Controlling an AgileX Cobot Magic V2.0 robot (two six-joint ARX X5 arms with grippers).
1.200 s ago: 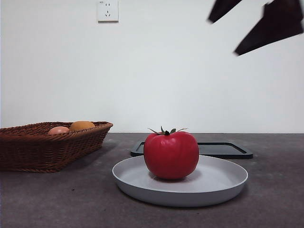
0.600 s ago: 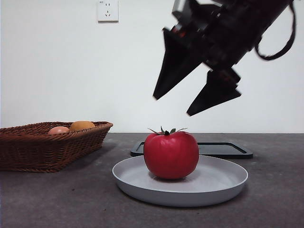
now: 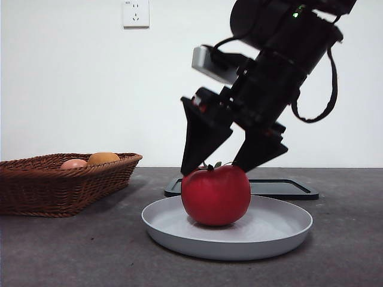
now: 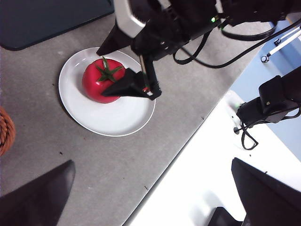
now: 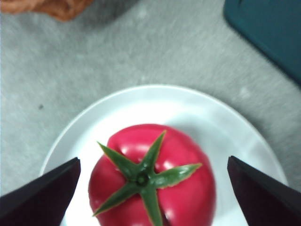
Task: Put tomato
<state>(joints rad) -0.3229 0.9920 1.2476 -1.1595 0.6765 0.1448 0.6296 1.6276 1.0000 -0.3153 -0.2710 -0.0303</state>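
Over the grey plate (image 3: 281, 230) — right tool (image 3: 216, 168) spread wide, straddling the tomato (image 3: 215, 194); left tool (image 4: 150, 188) spread too, well apart.

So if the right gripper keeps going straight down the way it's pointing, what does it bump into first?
Most likely the tomato. The right gripper points down with its jaws open, one on each side of the tomato's top, which sits on the white plate right below.
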